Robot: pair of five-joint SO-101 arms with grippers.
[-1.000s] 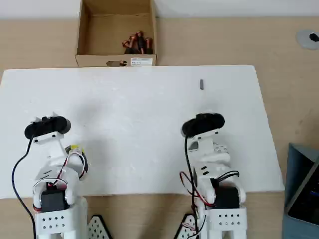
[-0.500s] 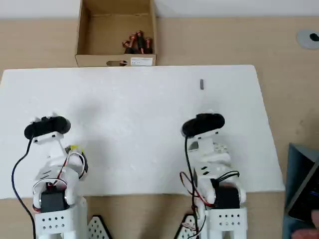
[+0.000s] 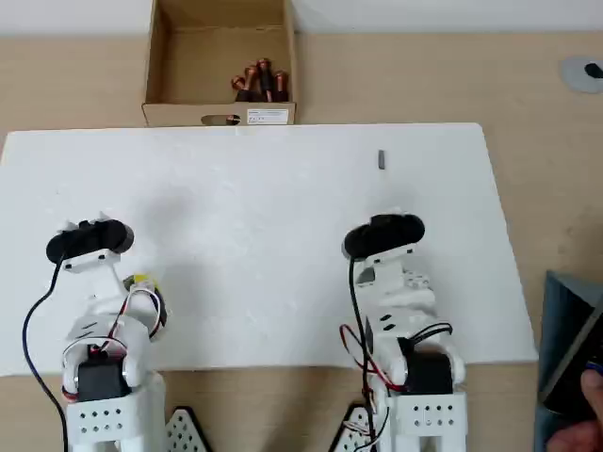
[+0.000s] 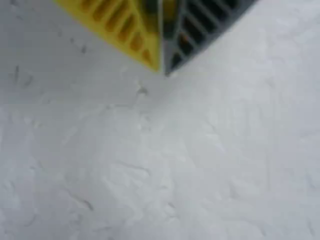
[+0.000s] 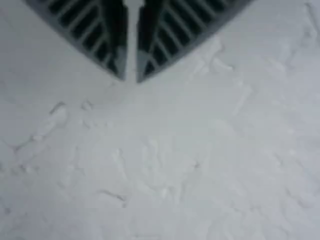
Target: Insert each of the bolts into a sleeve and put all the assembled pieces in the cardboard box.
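The cardboard box (image 3: 221, 56) stands at the far edge of the table, with several copper-coloured assembled pieces (image 3: 261, 82) lying in its near right corner. A small dark grey sleeve (image 3: 382, 159) lies alone on the white mat, beyond the right arm. Both arms sit folded back at the near edge. My left gripper (image 4: 163, 67), one yellow and one grey finger, is shut just above the mat with nothing in it. My right gripper (image 5: 131, 75), both fingers grey, is shut over bare mat, a thin slit between its tips.
The white mat (image 3: 236, 245) covers most of the wooden table. A dark grey bin (image 3: 570, 348) stands at the near right, and a person's hand (image 3: 579, 428) shows at the corner beside it. A round grey disc (image 3: 584, 72) sits at the far right.
Neither arm has moved. The person's hand at the near right corner has come further into view beside the bin.
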